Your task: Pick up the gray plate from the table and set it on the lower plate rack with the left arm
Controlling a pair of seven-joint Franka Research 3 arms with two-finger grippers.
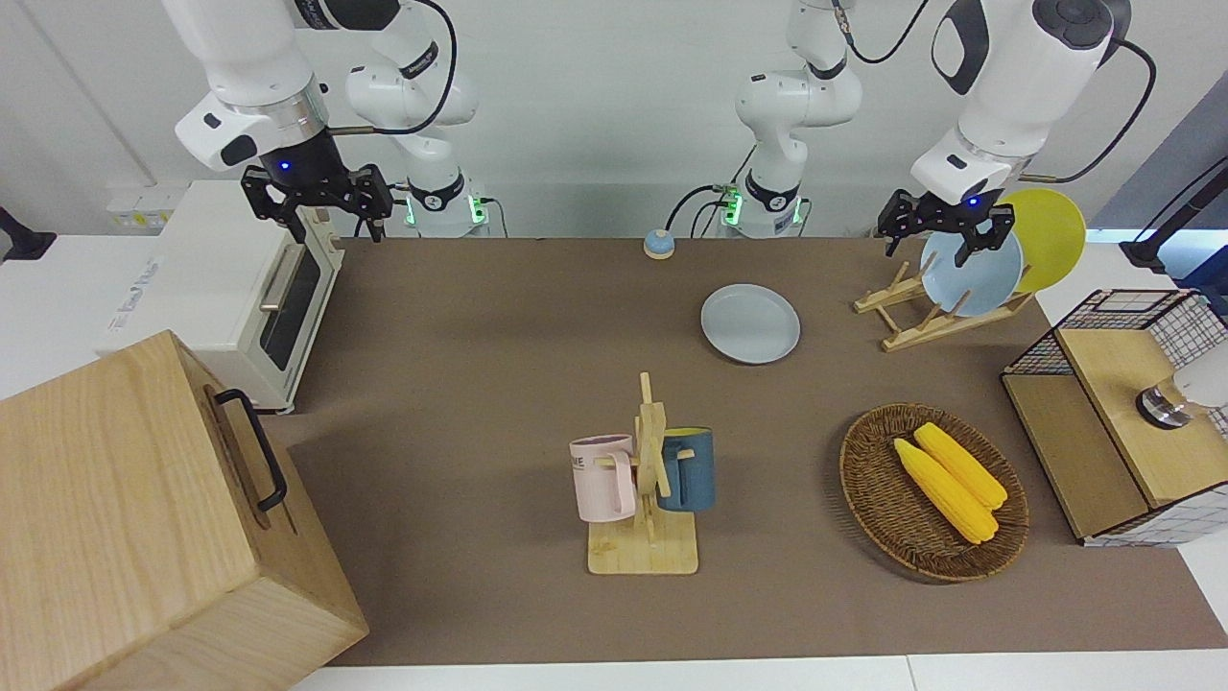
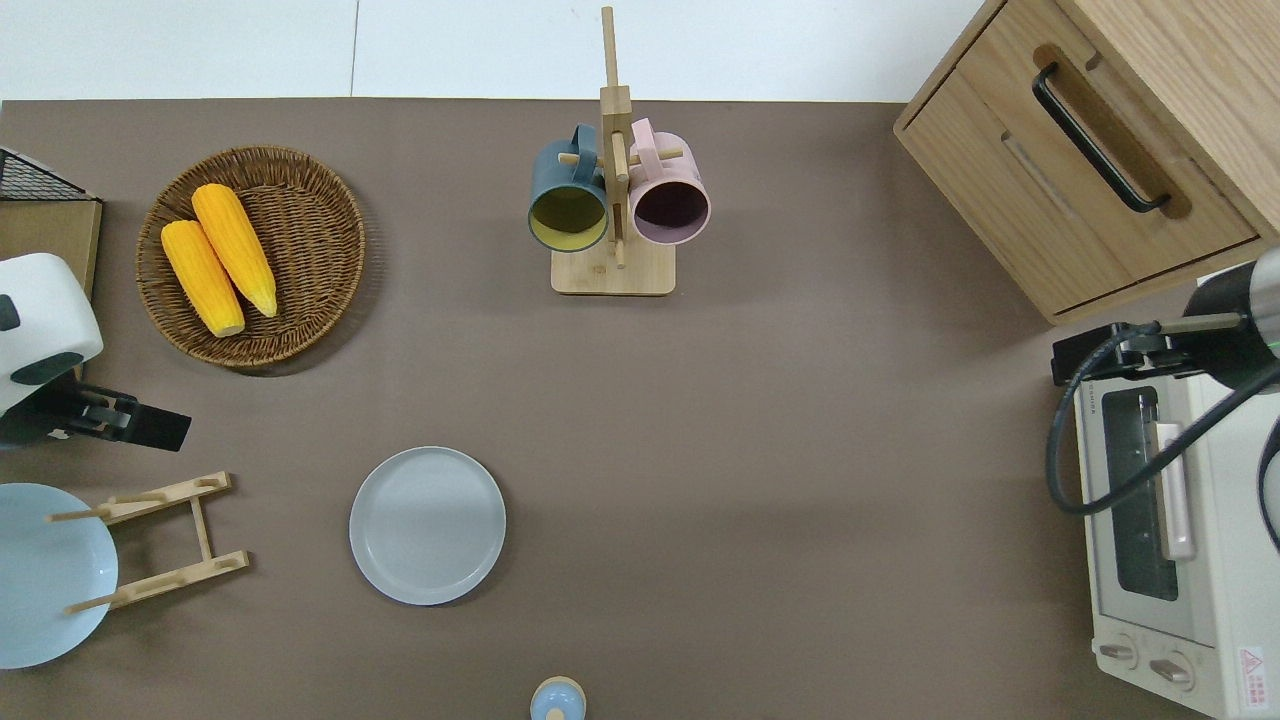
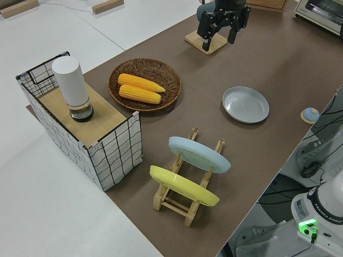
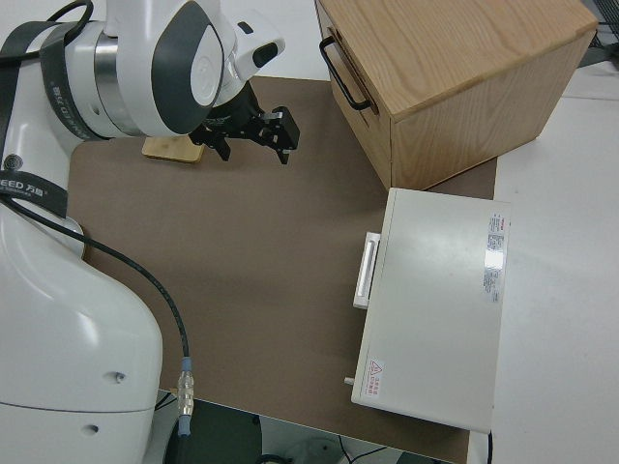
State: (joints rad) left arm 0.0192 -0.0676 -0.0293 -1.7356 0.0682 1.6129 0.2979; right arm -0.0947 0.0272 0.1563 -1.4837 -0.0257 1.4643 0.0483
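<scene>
**Brown desk, gray plate lying flat beside the rack**

Brown matting covers the desk point(image 1: 499, 317), with white wall above it where the two arms stand. The gray plate point(image 2: 427, 525) lies flat on the mat, apart from everything, beside the plate rack point(image 2: 165, 540) and closer to the middle of the desk than the rack is. The rack stands toward the left arm's end; a light blue plate point(image 3: 199, 153) and a yellow plate point(image 3: 184, 185) lean in its slots, the yellow one nearer that end of the desk. The slots on the rack's side facing the gray plate hold nothing.

The left pincer point(image 1: 945, 228) hangs in the air with its fingers spread and nothing between them. From overhead it point(image 2: 125, 425) sits over bare mat between the rack and the wicker basket point(image 2: 310, 290), which holds two ears of corn point(image 2: 220, 260). It touches neither plate.

A wooden mug stand point(image 1: 645, 509) with a pink mug point(image 1: 602, 477) and a dark blue mug point(image 1: 688, 468) stands farther from the robots than the gray plate. The right arm is parked, its pincer point(image 1: 317, 206) released.
</scene>
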